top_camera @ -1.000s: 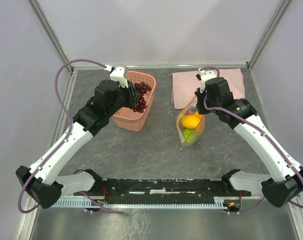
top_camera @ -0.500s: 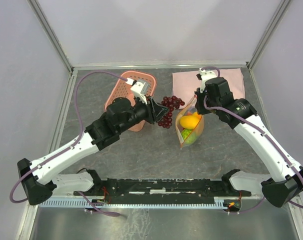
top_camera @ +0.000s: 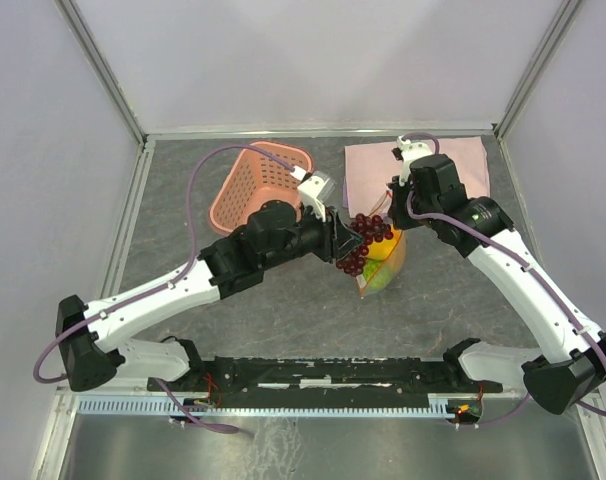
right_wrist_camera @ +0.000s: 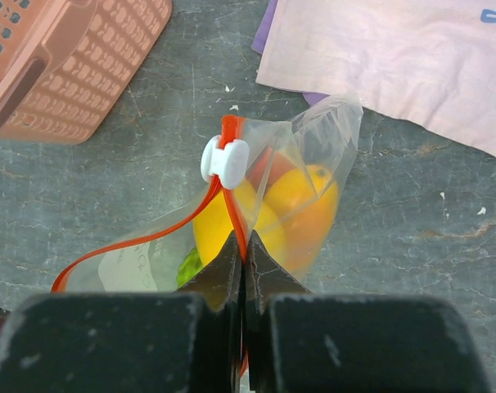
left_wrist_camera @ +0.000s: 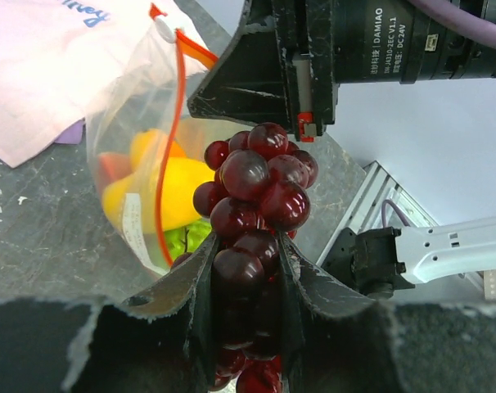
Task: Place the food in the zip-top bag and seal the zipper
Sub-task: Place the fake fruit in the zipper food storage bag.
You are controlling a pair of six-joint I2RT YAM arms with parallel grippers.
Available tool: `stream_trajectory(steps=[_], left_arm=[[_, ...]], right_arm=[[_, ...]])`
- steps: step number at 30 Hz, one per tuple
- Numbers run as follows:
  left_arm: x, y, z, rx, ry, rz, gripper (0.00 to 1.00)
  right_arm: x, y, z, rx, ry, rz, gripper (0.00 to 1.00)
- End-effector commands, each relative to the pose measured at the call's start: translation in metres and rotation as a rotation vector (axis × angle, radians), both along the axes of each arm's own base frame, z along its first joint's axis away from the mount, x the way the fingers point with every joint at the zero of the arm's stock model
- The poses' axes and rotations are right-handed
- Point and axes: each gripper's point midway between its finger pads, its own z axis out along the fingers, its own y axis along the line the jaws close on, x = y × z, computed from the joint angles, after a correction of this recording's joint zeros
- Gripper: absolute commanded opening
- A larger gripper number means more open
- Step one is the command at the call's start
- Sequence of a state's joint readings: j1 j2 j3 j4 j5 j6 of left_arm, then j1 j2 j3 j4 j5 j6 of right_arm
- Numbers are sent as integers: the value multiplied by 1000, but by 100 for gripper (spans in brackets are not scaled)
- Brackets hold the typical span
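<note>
My left gripper [top_camera: 347, 243] [left_wrist_camera: 246, 254] is shut on the dark purple grapes [top_camera: 367, 240] [left_wrist_camera: 258, 184] and holds them at the open mouth of the clear zip-top bag [top_camera: 386, 262] [left_wrist_camera: 133, 155] [right_wrist_camera: 301, 176]. The bag holds the yellow mango-like fruit [right_wrist_camera: 223, 229] [left_wrist_camera: 174, 184], an orange fruit [right_wrist_camera: 309, 201], a green one [left_wrist_camera: 187, 237] and something red [left_wrist_camera: 113, 166]. My right gripper [top_camera: 397, 215] [right_wrist_camera: 242, 246] is shut on the bag's red-orange zipper strip [right_wrist_camera: 142, 239] [left_wrist_camera: 170, 155], just below its white slider [right_wrist_camera: 224, 160], holding the mouth up.
The pink perforated basket [top_camera: 253, 185] [right_wrist_camera: 60, 61] stands upright at the back left. A pink cloth [top_camera: 423, 170] [right_wrist_camera: 395, 57] [left_wrist_camera: 43, 74] lies behind the bag. The enclosure walls stand at left, right and back.
My left gripper lifted the grapes out of the basket and carried them right to the bag's mouth. The basket stayed upright. The right gripper has held the bag still.
</note>
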State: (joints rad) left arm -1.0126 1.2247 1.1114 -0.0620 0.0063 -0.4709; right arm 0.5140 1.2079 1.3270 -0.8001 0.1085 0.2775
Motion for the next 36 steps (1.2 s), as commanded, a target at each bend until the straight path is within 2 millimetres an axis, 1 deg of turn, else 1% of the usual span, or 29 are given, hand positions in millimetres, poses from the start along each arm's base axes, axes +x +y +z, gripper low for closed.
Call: stream_trajectory(steps=[1,4,8,12,17,20,25,28,31,36], left_arm=[[1,-15,36,-77,-13,-6,4],[9,-23,27,-30,15,14,4],[21,-27,12,62,51,62,3],[39,-19,1,135,64,171,3],[59,-4,-8,224,46,295,3],[62,-3,-12,253,49,308,3],[51,-24,-16,233,68,221,3],[49,-33,-19,235,65,205,3],[58,-33,-19,245,44,249,4],[77,-29,-17,243,1,352,9]], right_arm=[[11,11,31,84,-87,10,2],[9,12,32,88,-82,20,2],[5,14,35,97,-82,37,2],[1,17,37,115,-78,61,2],[-3,21,37,124,-64,91,2],[-4,23,39,130,-67,99,3],[-3,28,43,162,-76,105,3],[-4,35,43,196,-71,125,3],[-5,39,42,210,-57,140,3],[-6,40,38,215,-48,142,3]])
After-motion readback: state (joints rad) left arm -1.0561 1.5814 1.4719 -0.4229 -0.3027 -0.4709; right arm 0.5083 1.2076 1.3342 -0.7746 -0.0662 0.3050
